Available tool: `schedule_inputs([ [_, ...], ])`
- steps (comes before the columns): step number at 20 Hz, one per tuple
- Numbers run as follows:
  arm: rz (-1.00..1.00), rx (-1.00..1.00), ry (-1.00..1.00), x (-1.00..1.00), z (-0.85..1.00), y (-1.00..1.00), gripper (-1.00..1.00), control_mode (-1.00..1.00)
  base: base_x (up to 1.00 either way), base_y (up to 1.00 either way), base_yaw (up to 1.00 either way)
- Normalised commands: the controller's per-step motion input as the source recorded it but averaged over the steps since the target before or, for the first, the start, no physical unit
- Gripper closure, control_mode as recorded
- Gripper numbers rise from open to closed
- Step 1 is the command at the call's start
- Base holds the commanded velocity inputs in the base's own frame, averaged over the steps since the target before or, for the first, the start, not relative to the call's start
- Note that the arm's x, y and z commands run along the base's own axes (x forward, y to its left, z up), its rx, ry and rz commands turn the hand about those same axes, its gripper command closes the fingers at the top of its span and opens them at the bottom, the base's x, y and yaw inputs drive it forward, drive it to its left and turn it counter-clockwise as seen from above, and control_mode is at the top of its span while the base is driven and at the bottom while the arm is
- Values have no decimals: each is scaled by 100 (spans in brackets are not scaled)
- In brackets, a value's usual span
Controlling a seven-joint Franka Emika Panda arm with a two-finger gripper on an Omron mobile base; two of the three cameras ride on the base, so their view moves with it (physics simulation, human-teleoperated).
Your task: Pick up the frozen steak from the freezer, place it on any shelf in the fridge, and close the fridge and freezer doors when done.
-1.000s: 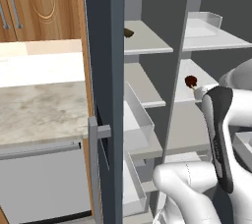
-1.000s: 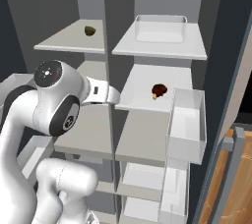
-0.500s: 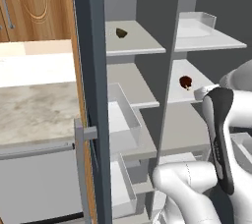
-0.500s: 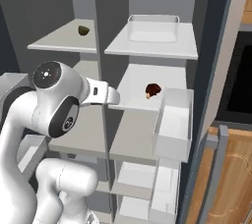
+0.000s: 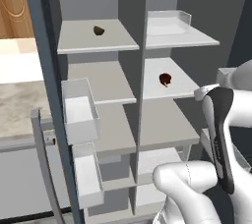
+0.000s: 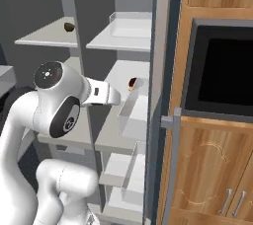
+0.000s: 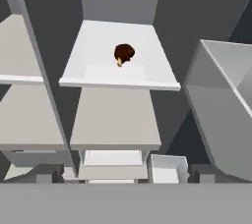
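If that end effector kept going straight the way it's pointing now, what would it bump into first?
Probably the front of the fridge shelves. The hand view looks into the right-hand compartment, its centre near the front edge of the shelf carrying the frozen steak. Nothing shows in between, though depth is hard to judge.

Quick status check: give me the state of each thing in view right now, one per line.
frozen steak: lying on a plain shelf in the fridge half, not held
olive-brown lump: resting on the freezer's upper shelf
freezer door: open
fridge door: open
gripper: open, holding nothing
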Motion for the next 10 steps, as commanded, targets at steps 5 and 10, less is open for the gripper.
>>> schedule_inputs([
  [5, 0, 0, 0, 0, 0, 0, -100, 100, -73, -9, 0],
  [10, 0, 0, 0, 0, 0, 0, -100, 100, -74, 17, 2],
])
